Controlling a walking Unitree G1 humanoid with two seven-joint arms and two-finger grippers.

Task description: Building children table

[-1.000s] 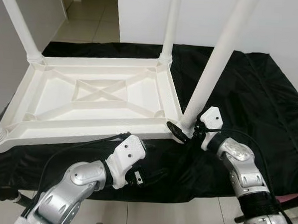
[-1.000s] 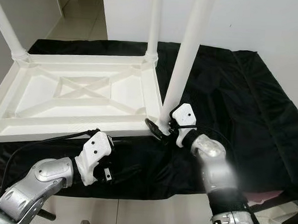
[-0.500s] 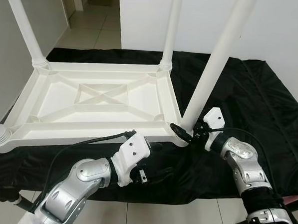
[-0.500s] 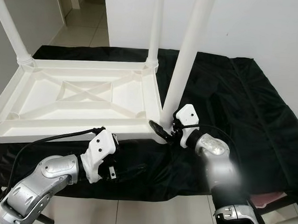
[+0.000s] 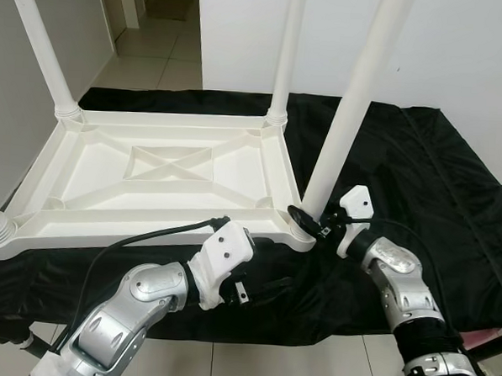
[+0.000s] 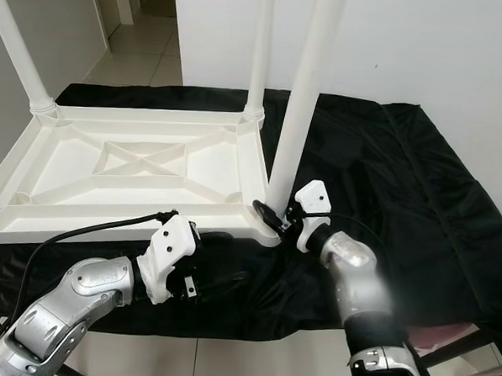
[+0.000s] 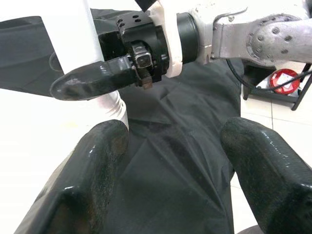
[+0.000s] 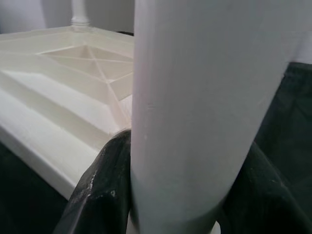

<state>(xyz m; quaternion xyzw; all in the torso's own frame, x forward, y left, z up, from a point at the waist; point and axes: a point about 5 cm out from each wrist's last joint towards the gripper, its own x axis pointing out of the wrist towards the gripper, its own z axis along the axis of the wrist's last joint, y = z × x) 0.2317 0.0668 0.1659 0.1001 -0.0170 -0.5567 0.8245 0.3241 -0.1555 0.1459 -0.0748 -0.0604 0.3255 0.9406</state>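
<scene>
The left gripper (image 7: 170, 165) jaws gape over crumpled black cloth (image 7: 180, 161); beyond, the right gripper (image 7: 97, 63) apparently clasps a round white plastic table leg (image 7: 78, 34).

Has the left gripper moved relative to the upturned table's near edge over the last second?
Yes. The left gripper has advanced toward the near-right corner of the table top, closer to the leg gripped by the right gripper.
</scene>
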